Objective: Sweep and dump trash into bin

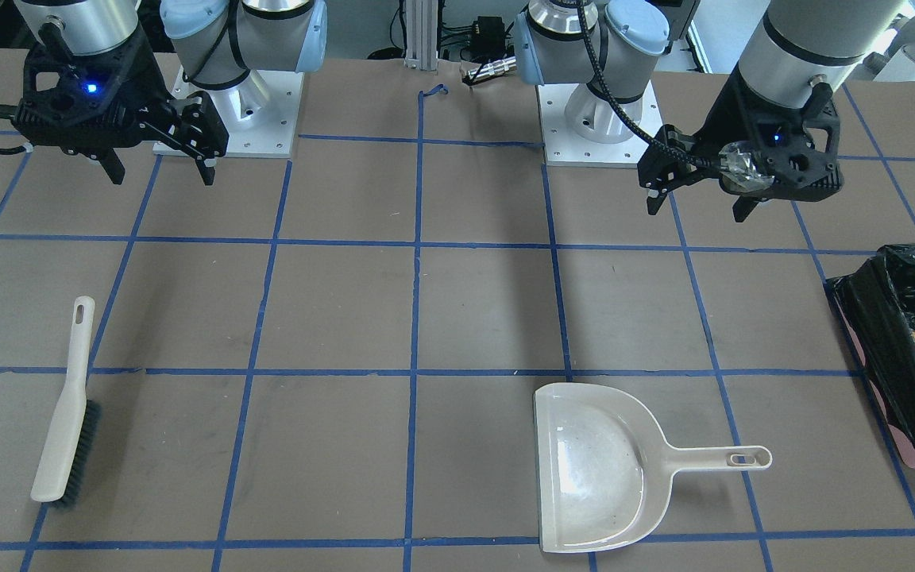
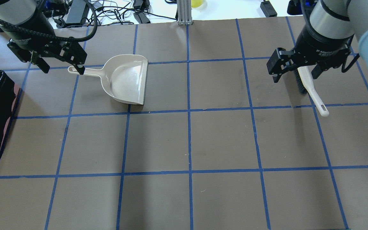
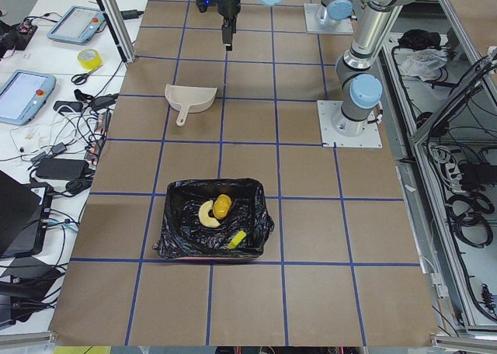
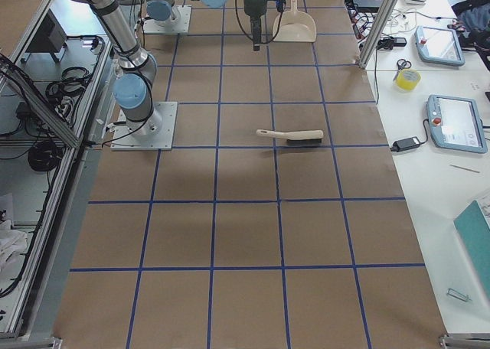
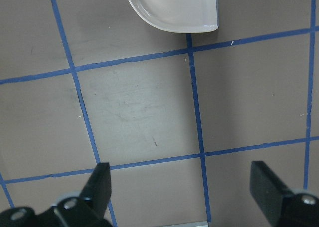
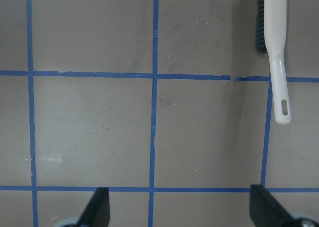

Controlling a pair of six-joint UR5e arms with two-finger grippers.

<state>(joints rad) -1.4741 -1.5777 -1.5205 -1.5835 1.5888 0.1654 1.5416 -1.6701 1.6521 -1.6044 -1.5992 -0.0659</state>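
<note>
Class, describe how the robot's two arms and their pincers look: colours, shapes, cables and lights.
The left arm and right arm are silver-grey tubes with pale blue joint caps. The left pincer and right pincer are black, two-fingered, each showing a small blue light. A black braided cable feeds the left pincer.

One dustpan (image 1: 592, 469) lies at about 10 o'clock from the middle of the table (image 2: 222, 143) in the overhead view, one brush (image 1: 67, 413) near 3 o'clock, and one bin (image 3: 172, 214) at 9 o'clock. The bin holds three pieces of trash: one golden-brown lump (image 3: 223, 206), one tan curved piece (image 3: 205, 213) and one yellow sponge block (image 3: 238, 238). There are two grippers, the left gripper (image 1: 696, 210) and the right gripper (image 1: 162, 179).
</note>
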